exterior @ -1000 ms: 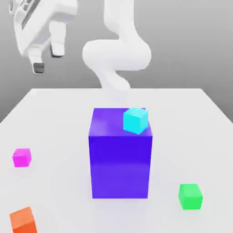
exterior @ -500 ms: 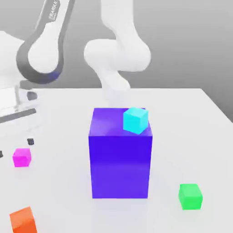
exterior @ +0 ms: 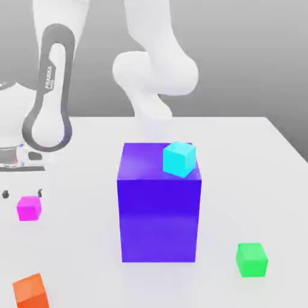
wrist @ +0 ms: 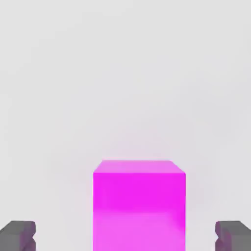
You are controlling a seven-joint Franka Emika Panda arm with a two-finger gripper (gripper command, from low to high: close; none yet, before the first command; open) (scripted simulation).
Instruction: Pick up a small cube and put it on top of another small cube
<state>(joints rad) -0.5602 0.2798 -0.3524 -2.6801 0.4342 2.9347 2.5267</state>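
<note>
In the exterior view, the gripper hangs low over the white table at the exterior view's left, just above the pink cube; its fingertips stand spread apart. The green cube sits well apart at the right, beside the large purple block, which carries a cyan cube. An orange cube lies near the pink one. In the hand view, the pink cube rests on the table between the released fingers, untouched.

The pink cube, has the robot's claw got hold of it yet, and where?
No. The gripper is open, its fingertips apart from the magenta cube, which sits on the table.
</note>
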